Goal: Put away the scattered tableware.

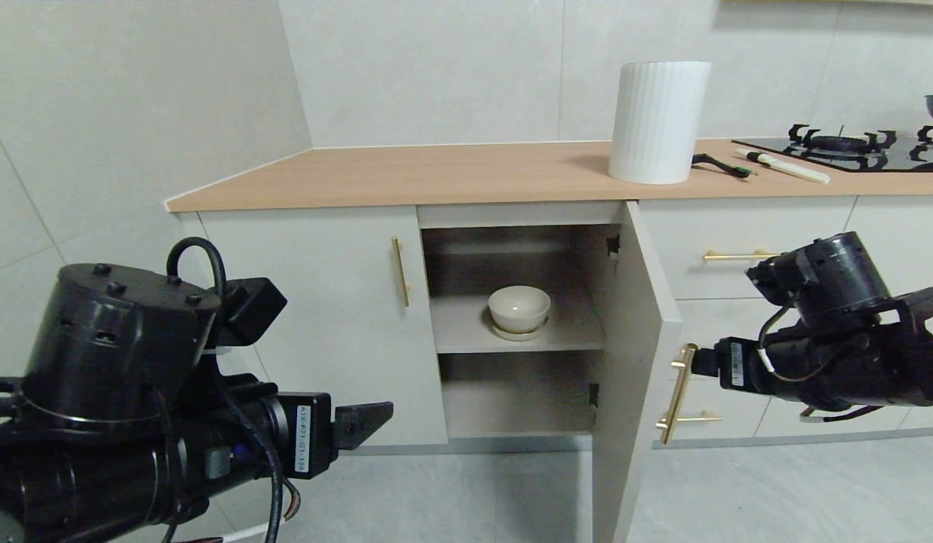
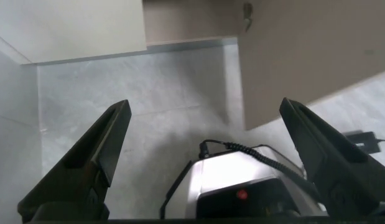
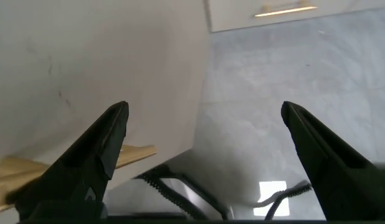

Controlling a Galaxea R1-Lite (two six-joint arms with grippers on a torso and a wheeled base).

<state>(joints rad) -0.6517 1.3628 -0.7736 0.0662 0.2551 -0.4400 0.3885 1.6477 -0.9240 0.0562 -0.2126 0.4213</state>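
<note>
A cream bowl [image 1: 519, 307] stands upright on a small saucer [image 1: 516, 332] of the same colour. Both rest on the middle shelf [image 1: 458, 328] of an open cabinet [image 1: 511, 241] beneath the worktop [image 1: 436, 173], near the middle of the shelf and apart from the cabinet's walls. The cabinet's door [image 1: 632, 377], hinged at the right side, is swung out toward the viewer and carries a gold handle [image 1: 677, 392] on its outer face. The right pincer [image 3: 204, 112] hangs just beside that outer face, close to the handle. Its jaws stand wide apart and hold nothing; whether a finger touches the door cannot be told. The left pincer [image 2: 204, 118] is low before the closed neighbouring door [image 1: 323, 317], to the left of the opening and above the grey floor [image 1: 775, 490]. Its jaws likewise stand wide apart and empty. On the worktop, right of the opening, stands a tall white ribbed canister [image 1: 657, 121]. Just beside its base lie a dark-handled brush [image 1: 721, 166] and a cream utensil [image 1: 787, 167], side by side, between the canister and a black gas hob [image 1: 843, 147] set into the worktop at the far right. Pale drawer fronts [image 1: 738, 226] with gold pulls lie behind the right arm.
</note>
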